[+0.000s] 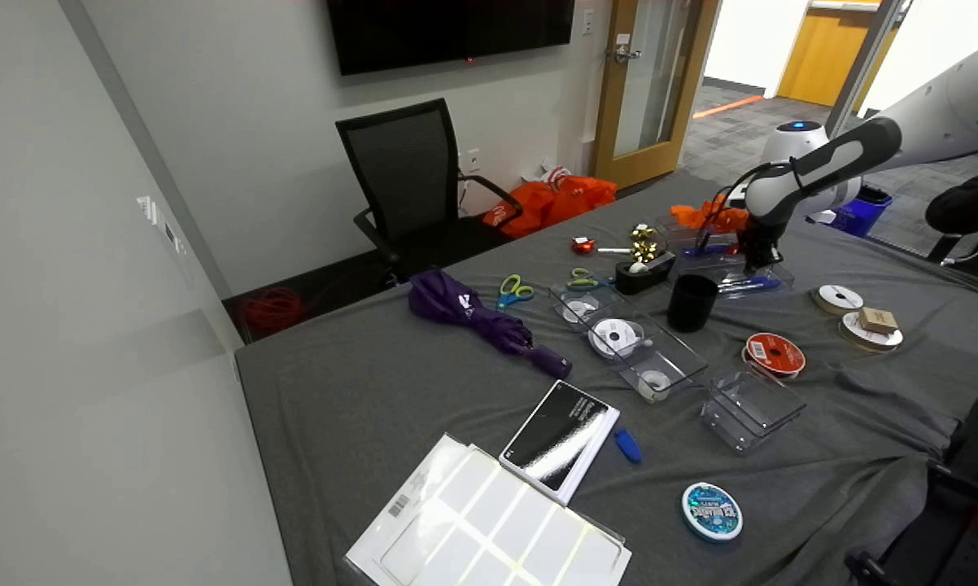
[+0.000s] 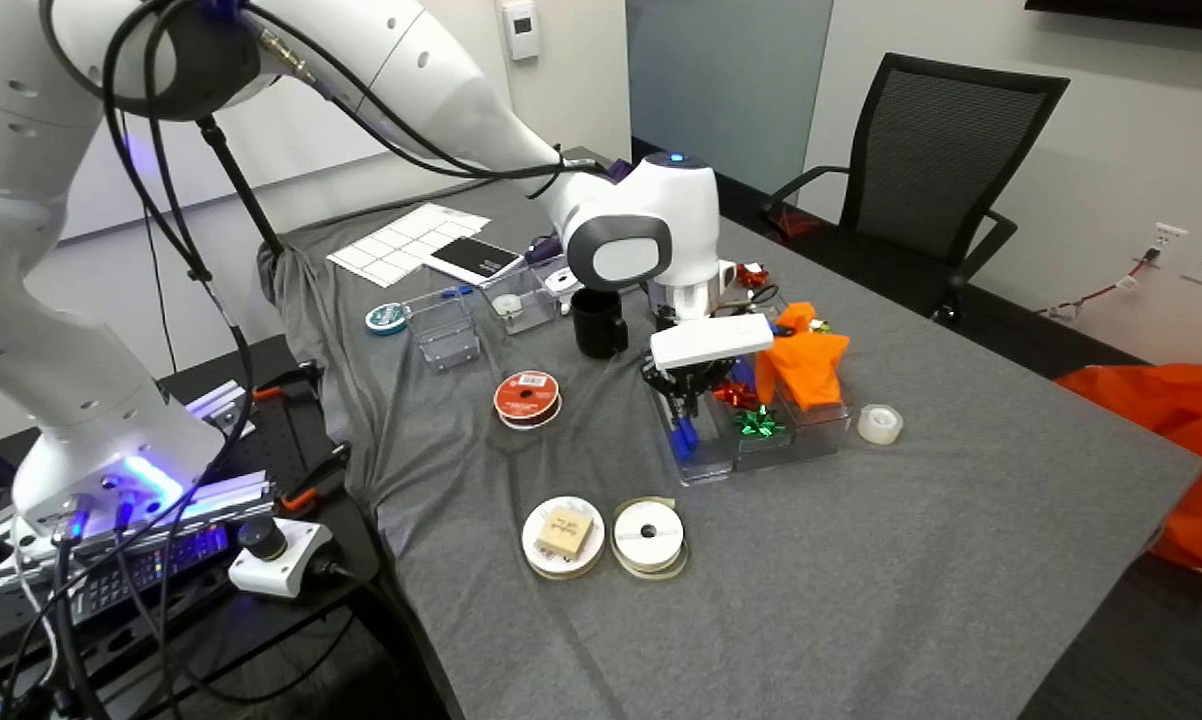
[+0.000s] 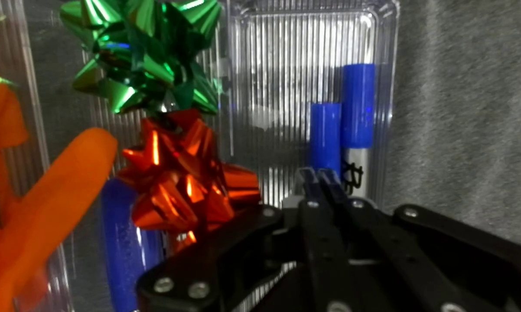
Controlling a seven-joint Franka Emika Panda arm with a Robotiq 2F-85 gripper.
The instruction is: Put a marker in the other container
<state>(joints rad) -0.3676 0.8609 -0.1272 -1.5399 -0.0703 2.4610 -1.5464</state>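
Over the marker bin (image 3: 282, 56), a clenched gripper (image 3: 317, 172)

Toward the edge of the gray-clothed table (image 1: 334, 391) by the robot's base (image 2: 111, 450), a round blue tin (image 1: 712, 511) carries lettering that looks like "ICE BREAKERS". Nearer the edge by the white panel (image 1: 115, 285) lie label sheets (image 1: 497, 488) and a black-topped box (image 1: 558, 435) whose white print is too small to read. A red-labelled ribbon spool (image 2: 526, 400) shows a barcode; a small kraft box (image 2: 565, 532), resting on a white ribbon spool (image 2: 533, 528), bears illegible script.

A long clear tray (image 1: 676, 354) holds a white spool (image 1: 616, 335) and tape rolls (image 1: 578, 309). Between it and the marker bin stands a black mug (image 1: 692, 303). Beside the marker bin, toward the chair-side edge, another clear bin (image 2: 766, 455) holds a green gift bow (image 3: 148, 56) and a red gift bow (image 3: 182, 173).

In the wrist view the fingertips (image 3: 327, 175), pressed together, overlap the cap of a blue-capped marker (image 3: 325, 130) in the marker bin; whether they touch it, I cannot tell. Just beside it, along the bin's outer wall, lies a white-barrelled marker (image 3: 358, 104), also blue-capped, its black handwriting partly hidden.
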